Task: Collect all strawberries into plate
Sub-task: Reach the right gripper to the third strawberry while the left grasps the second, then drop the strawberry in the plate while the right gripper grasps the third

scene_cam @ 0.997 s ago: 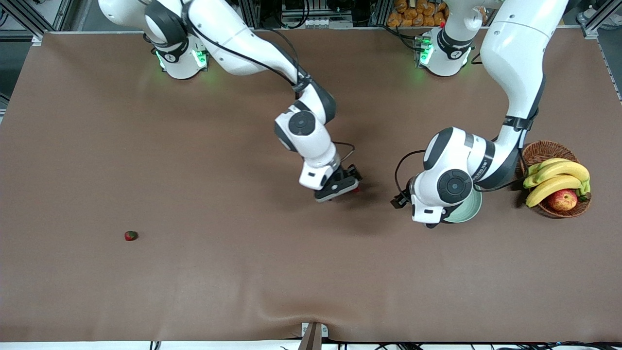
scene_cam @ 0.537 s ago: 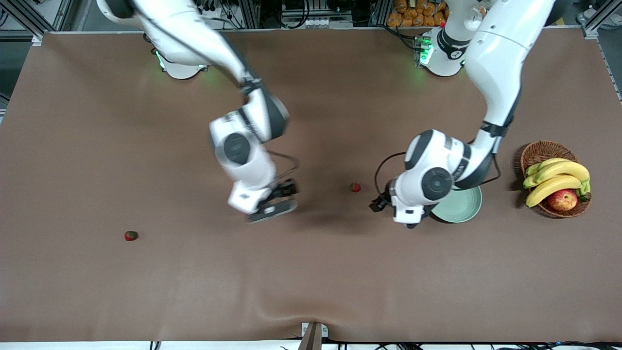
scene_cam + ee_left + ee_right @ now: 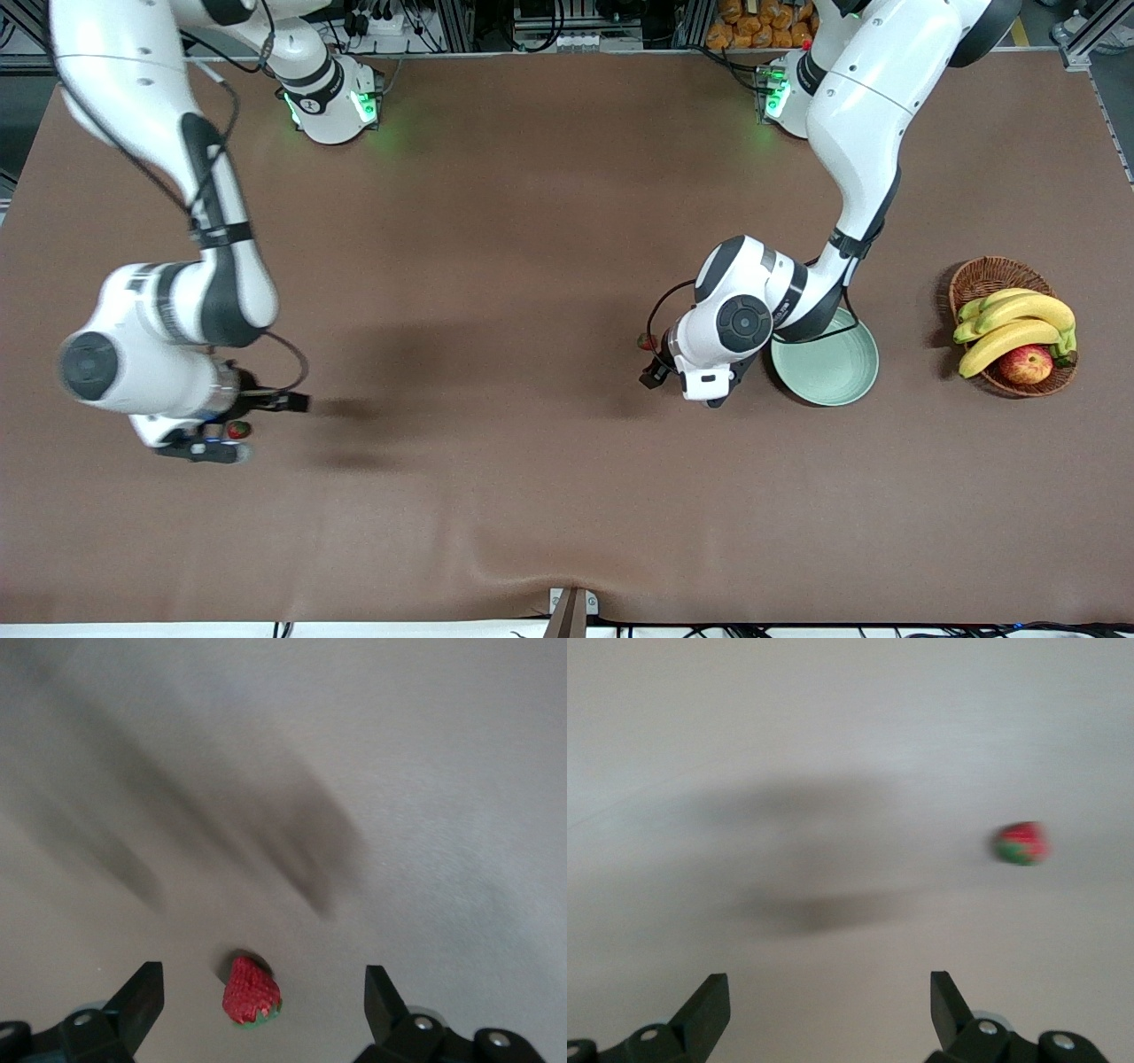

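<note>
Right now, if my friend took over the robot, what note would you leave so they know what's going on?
Left gripper: open, low over a strawberry on the table beside the plate.
Right gripper: open, over a second strawberry at the right arm's end of the table.
Plate: looks empty where visible; the left arm covers part of it.
Done: no berry seen in the plate yet.
Left: grip both berries and carry them to the plate. Only two strawberries are in sight.
</note>
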Controlling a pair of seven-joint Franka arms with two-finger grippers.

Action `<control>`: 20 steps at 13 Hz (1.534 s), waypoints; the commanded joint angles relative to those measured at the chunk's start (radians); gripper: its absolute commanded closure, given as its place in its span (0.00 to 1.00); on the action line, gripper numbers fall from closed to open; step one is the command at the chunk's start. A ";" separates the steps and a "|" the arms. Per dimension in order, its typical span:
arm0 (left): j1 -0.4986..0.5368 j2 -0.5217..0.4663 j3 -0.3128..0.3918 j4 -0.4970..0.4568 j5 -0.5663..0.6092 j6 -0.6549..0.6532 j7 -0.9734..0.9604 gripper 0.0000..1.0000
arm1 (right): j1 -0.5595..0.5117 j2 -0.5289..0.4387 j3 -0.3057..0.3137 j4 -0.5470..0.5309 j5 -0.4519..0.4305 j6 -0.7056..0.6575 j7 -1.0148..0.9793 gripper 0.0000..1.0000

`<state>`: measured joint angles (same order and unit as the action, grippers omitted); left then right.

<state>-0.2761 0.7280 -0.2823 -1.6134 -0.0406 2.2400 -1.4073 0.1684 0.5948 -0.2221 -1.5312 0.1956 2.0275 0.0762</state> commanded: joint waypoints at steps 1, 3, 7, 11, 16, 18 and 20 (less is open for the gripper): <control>-0.028 0.016 0.006 0.006 -0.019 0.012 -0.087 0.00 | -0.075 0.035 0.012 0.003 -0.002 0.034 0.022 0.00; -0.040 0.027 0.006 0.004 -0.013 0.013 -0.130 0.00 | -0.144 0.072 0.013 -0.001 0.004 0.074 0.033 0.00; -0.048 0.036 0.008 -0.010 -0.010 0.016 -0.141 0.00 | -0.165 0.111 0.013 -0.003 0.054 0.097 0.120 0.00; -0.048 0.042 0.008 -0.016 -0.010 0.024 -0.141 0.30 | -0.168 0.149 0.015 0.003 0.089 0.177 0.123 0.00; -0.048 0.041 0.008 -0.017 -0.009 0.029 -0.141 0.96 | -0.167 0.175 0.013 0.003 0.148 0.211 0.119 0.00; -0.026 0.019 0.006 -0.017 -0.009 0.023 -0.139 1.00 | -0.167 0.189 0.013 0.003 0.143 0.236 0.119 0.00; 0.044 -0.045 0.003 -0.032 -0.007 -0.043 -0.110 1.00 | -0.167 0.197 0.013 0.003 0.140 0.253 0.117 0.00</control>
<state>-0.2938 0.7582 -0.2768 -1.6200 -0.0406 2.2559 -1.5341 0.0134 0.7782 -0.2190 -1.5389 0.3246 2.2662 0.1890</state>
